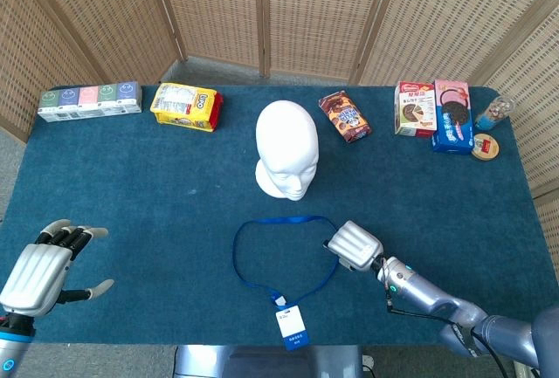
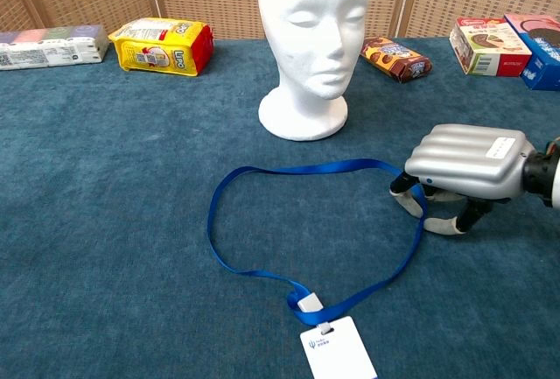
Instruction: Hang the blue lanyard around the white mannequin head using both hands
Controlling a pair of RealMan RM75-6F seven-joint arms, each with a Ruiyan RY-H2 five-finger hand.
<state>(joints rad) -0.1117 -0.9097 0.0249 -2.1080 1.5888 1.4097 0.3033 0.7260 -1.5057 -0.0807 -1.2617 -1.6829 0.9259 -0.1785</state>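
Blue bench cloth carries the blue lanyard (image 2: 262,221) looped before the mannequin head (image 2: 311,38), where our right hand (image 2: 464,173) curls at the strap, grip unclear, left hand (image 1: 39,273) splayed far off.

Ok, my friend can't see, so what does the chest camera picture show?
The robot's right hand rests palm-down at the right edge of a blue lanyard lying looped on the blue table. Behind stands a white mannequin head, with snack packets further back.
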